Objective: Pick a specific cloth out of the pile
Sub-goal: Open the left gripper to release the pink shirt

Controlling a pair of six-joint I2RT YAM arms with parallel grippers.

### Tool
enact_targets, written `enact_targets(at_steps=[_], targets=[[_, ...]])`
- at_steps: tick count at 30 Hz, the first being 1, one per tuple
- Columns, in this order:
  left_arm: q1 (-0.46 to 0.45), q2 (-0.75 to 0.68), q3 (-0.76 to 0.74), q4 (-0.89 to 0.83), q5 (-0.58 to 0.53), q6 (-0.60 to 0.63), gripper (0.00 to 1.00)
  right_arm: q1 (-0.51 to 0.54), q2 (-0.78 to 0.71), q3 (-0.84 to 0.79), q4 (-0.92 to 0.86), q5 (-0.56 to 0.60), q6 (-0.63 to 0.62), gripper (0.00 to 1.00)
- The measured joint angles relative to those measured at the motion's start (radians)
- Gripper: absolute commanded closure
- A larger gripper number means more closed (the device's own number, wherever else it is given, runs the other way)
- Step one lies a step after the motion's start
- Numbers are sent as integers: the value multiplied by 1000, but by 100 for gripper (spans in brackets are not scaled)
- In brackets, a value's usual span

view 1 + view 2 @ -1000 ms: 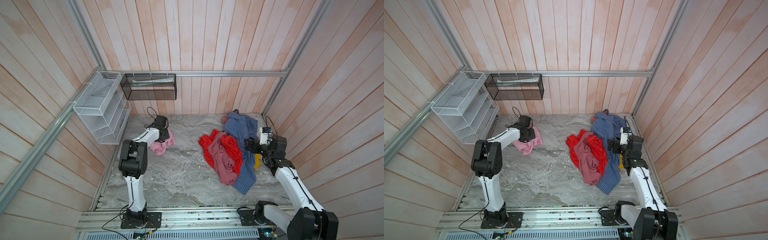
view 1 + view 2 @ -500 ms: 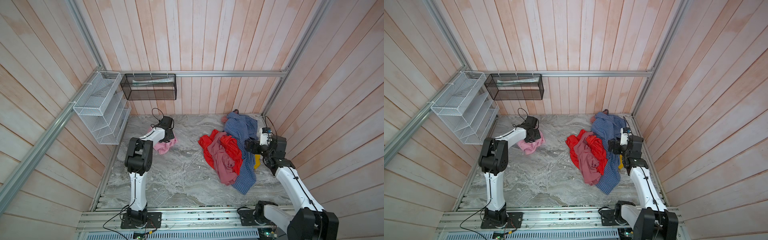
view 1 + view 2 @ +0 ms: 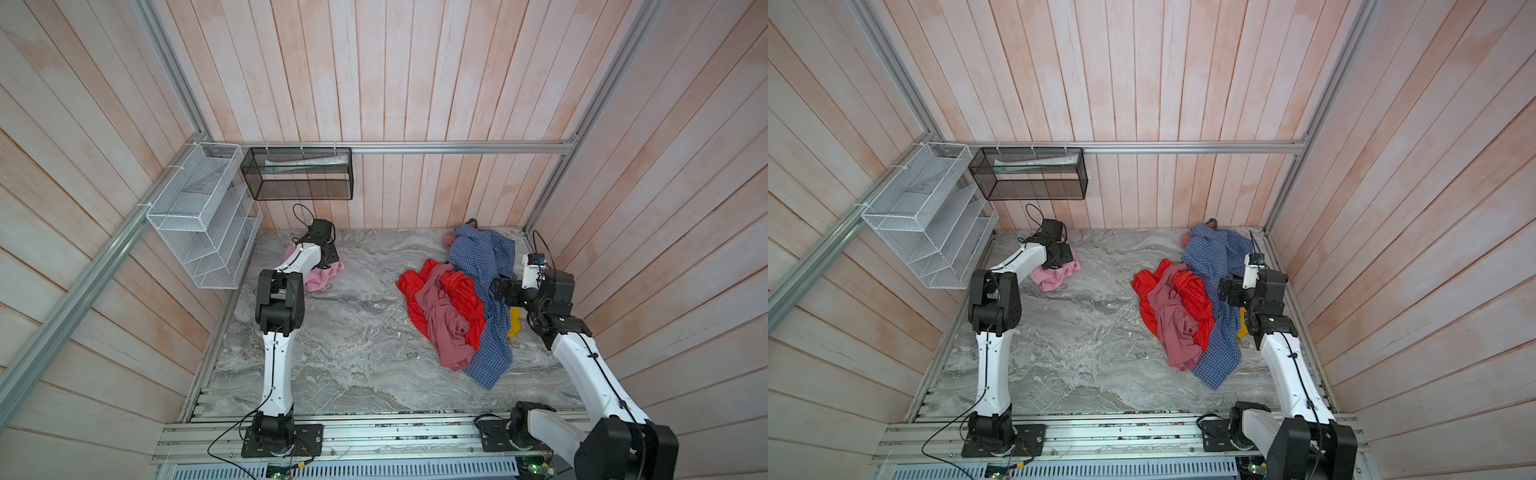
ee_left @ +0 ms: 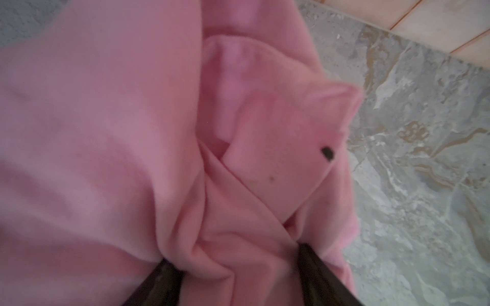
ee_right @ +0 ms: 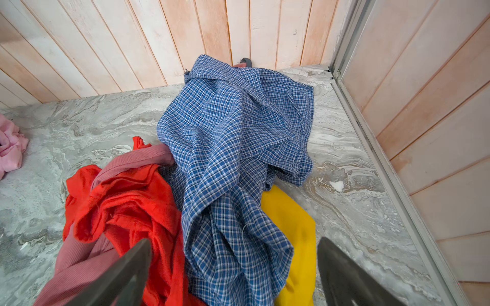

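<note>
The cloth, plain light pink, lies crumpled on the marble table at the back left, apart from the pile; it also shows in the other top view. My left gripper sits on top of the cloth. In the left wrist view its jaws stand apart with a loose fold of the pink cloth bulging between them. My right gripper hovers open at the pile's right edge, above checked and yellow fabric.
The pile holds a blue-and-white checked shirt, a bright red garment, a mauve-pink one and a yellow piece. A white wire rack and a black mesh basket hang on the back-left walls. A metal rail borders the table's right.
The left arm's elbow has swung rightward while its gripper stayed over the pink cloth, and its jaws have widened. The right arm and the pile have not moved.
</note>
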State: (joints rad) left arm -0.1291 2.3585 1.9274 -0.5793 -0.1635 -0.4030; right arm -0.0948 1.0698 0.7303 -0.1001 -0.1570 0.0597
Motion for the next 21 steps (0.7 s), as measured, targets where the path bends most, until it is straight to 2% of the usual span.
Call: enact_targets(at_steps=[4, 6, 10, 12, 16, 21], targets=[[0, -8, -13, 11, 3, 7, 24, 0, 0, 0, 2, 3, 0, 2], [-1, -21, -32, 23, 4, 14, 16, 0, -1, 0, 3, 2, 0, 2], [-4, -62, -80, 27, 6, 19, 8, 0, -14, -3, 19, -6, 2, 2], [-5, -84, -100, 24, 7, 21, 0, 1, -33, -10, 42, -9, 3, 2], [-5, -152, -146, 18, 7, 18, 0, 1, -84, -43, 99, -7, 3, 2], [-16, -303, -216, 49, 7, 23, 0, 1, -158, -129, 192, 7, 3, 2]])
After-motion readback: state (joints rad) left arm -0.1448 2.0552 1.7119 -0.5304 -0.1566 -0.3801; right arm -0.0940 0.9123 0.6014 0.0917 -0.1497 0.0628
